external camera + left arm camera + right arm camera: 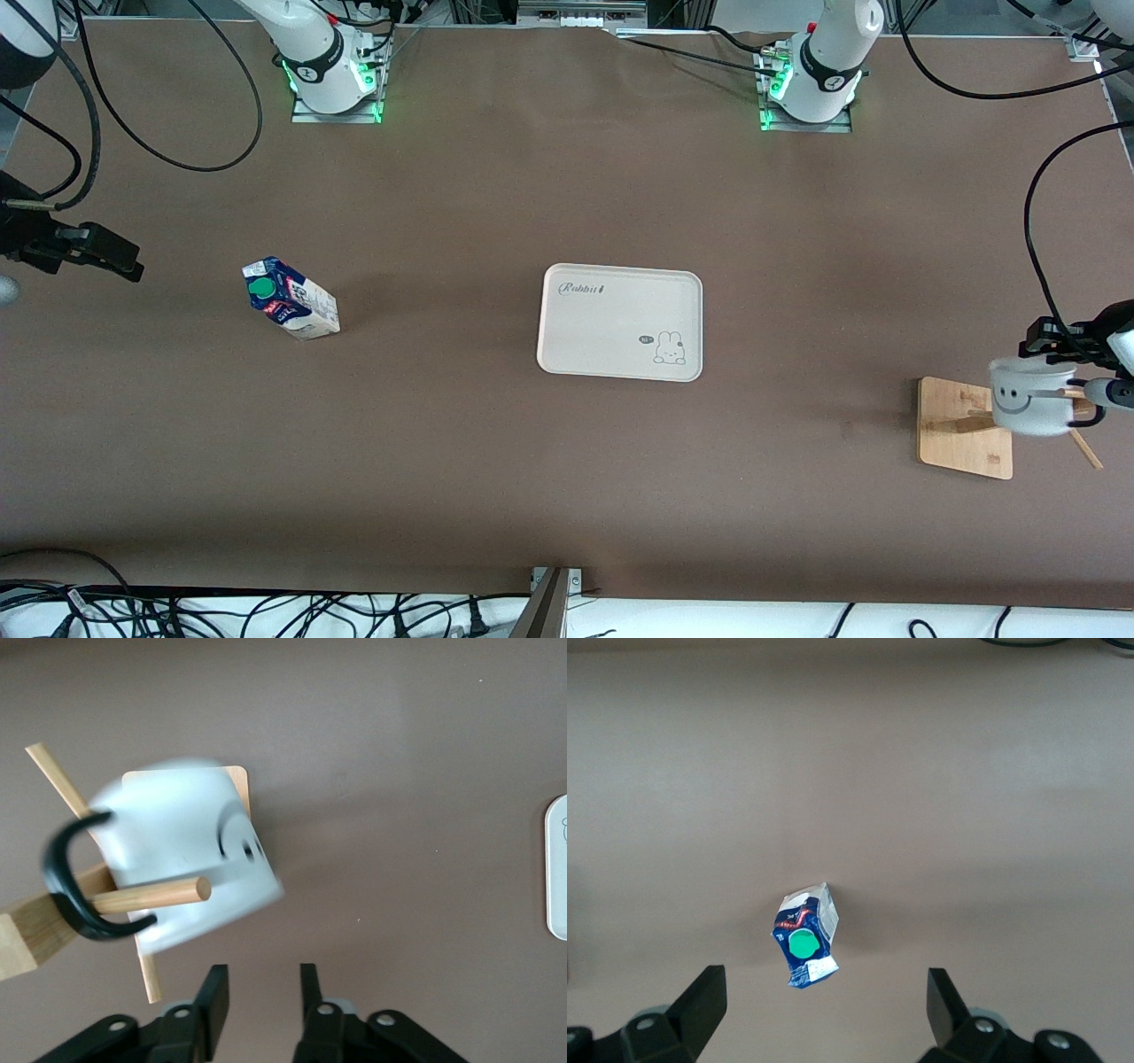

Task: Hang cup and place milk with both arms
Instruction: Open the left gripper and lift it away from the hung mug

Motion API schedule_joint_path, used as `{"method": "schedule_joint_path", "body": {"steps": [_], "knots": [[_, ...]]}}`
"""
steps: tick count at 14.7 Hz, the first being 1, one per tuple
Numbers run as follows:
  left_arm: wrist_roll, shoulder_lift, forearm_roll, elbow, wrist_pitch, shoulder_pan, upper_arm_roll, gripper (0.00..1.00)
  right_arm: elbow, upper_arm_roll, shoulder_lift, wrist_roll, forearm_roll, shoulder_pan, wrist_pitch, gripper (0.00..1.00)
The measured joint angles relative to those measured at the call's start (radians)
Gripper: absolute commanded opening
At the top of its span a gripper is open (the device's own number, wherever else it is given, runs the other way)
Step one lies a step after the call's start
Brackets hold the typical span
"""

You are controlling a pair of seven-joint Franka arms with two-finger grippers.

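1. The cup [1030, 406] hangs by its black loop handle [75, 881] on a peg [151, 895] of the wooden rack [964, 427], at the right edge of the front view, lower middle. It looks blurred in the left wrist view, so it may be swinging — I judge it a hard, smooth, breakable thing, best held by the rim or wall, never knocked.

2. The left claw [263, 997] sits at the bottom of its wrist view, just clear of the cup, fingers apart with a narrow gap and nothing between them. In the front view it is at the far right edge, over the rack.

3. The milk [291, 299] stands on the counter [567, 461], left of centre in the front view. It is well apart from the white tray [620, 322] at the middle.

4. The carton looks light and thin-walled — likely to dent or tip. I would grip the flat white lower body across two facing sides, gently, below the green cap [803, 943].

5. The right claw [824, 992] is high over the counter, the milk showing low in its wrist view; its fingers are spread wide and empty. The front view shows it at the left edge, upper half.
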Motion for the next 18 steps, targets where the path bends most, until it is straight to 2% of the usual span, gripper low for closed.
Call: {"method": "schedule_joint_path", "body": {"steps": [5,8,10,12,16,18], "knots": [[0.0,-0.007,0.0,0.002,0.001,-0.008,-0.002,1.0,-0.044,0.004,-0.018,-0.002,0.0,0.0,0.002,1.0],[-0.083,-0.065,-0.015,-0.033,-0.007,-0.065,-0.005,1.0,-0.061,0.019,-0.019,0.0,0.0,-0.032,0.01,1.0],[-0.178,-0.139,-0.015,-0.116,-0.012,-0.123,-0.005,1.0,-0.073,0.061,-0.019,0.0,0.012,-0.095,0.022,1.0],[-0.233,-0.228,-0.015,-0.241,0.016,-0.159,-0.006,1.0,-0.079,0.08,-0.02,0.0,0.013,-0.109,0.041,1.0],[-0.241,-0.401,-0.014,-0.524,0.167,-0.167,-0.009,1.0,-0.081,0.106,-0.02,0.0,0.013,-0.105,0.045,1.0],[-0.251,-0.469,-0.014,-0.623,0.215,-0.166,-0.023,1.0,-0.081,0.107,-0.019,0.0,0.013,-0.105,0.045,1.0]]}}
